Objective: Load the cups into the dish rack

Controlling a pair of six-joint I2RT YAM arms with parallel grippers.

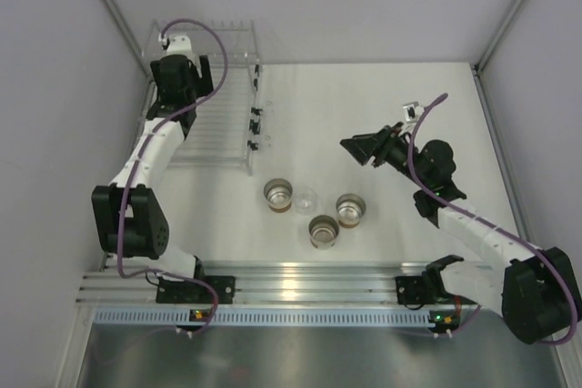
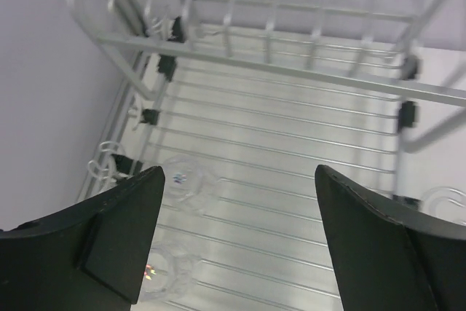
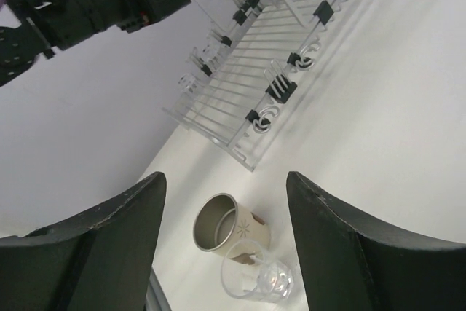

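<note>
Table [image 1: 382, 106] fills most of the overhead view. The rack [image 1: 214, 124] sits at its far left, within easy reach of the left arm [image 1: 150, 147]. That arm stretches out over the rack, so the left gripper [image 2: 239, 176] hangs above the tines. Its fingers are spread wide with nothing between them, a pose that suits fetching a cup rather than setting one down.

The right gripper [image 3: 226, 180] hangs over the table well to the right of the rack, held level and pointing left toward it. Its fingers are also spread wide and empty. I judge it is lined up to pick next, since the loose cups lie on its side.

Three cream cups [image 1: 278, 194] stand mouth up near the middle of the table, close together but apart. A clear cup [image 1: 306, 197] stands just beside the leftmost cream one. Whether the two touch I cannot tell.

Two clear cups [image 2: 183, 180] already rest among the tines by the rack's left rail, so about a third of the load is done.

Black clips [image 1: 255, 121] line the rack's right edge, probably to hold its frame together.
</note>
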